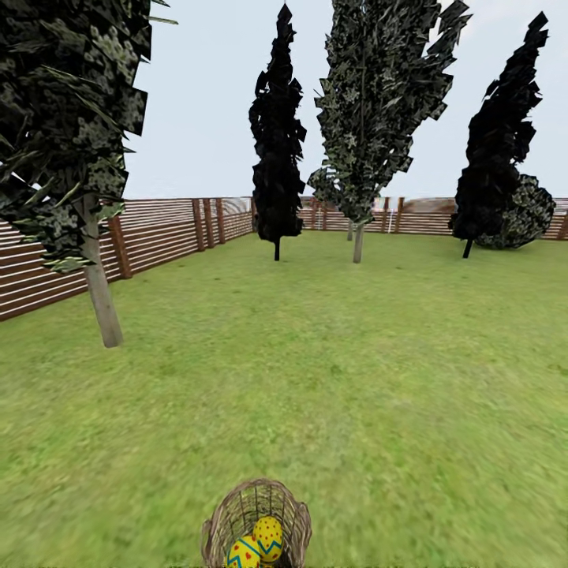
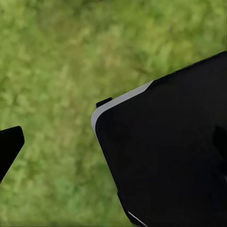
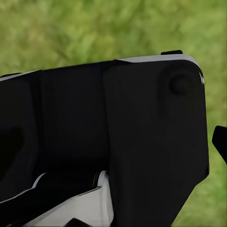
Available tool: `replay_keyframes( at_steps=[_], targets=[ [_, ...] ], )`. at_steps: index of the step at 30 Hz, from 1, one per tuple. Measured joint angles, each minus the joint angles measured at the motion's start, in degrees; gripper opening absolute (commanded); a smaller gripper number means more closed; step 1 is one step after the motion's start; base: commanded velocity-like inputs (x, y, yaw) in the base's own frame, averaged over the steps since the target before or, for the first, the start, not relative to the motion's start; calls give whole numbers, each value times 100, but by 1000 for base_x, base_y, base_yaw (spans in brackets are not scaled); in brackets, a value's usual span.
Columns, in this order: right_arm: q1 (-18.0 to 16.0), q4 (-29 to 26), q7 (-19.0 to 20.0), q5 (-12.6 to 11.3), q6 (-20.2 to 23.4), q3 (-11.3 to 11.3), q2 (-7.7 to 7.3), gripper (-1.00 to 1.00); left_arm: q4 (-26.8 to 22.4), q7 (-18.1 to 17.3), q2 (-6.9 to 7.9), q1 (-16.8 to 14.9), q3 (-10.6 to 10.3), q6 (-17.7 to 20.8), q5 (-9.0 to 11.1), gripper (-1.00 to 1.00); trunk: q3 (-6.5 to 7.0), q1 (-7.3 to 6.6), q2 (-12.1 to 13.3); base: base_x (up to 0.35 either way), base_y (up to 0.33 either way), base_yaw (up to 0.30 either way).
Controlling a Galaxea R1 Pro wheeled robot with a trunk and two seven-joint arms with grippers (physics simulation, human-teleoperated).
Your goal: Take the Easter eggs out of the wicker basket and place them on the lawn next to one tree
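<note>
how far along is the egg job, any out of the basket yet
Nothing looks done yet. The wicker basket stands on the lawn at the head view's bottom edge with two Easter eggs visible inside; a third can't be made out. No egg lies by the nearest speckled tree. The wrist views show grass and dark robot parts, no egg in hand. All the picking and placing remains.

Fenced garden under a pale sky

I see a slatted brown fence (image 1: 166, 233) along the back, two all-black trees (image 1: 276, 142), and a round dark bush (image 1: 528, 213).
</note>
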Motion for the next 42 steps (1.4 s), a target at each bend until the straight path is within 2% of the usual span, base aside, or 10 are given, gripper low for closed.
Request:
replay_keyframes(
  at_steps=[42],
  targets=[
    [0,8,0,7,-13,-9,0,100,1,0,3,3,0,1,0,100,-388,-2,8,0,0,0]
  ],
)
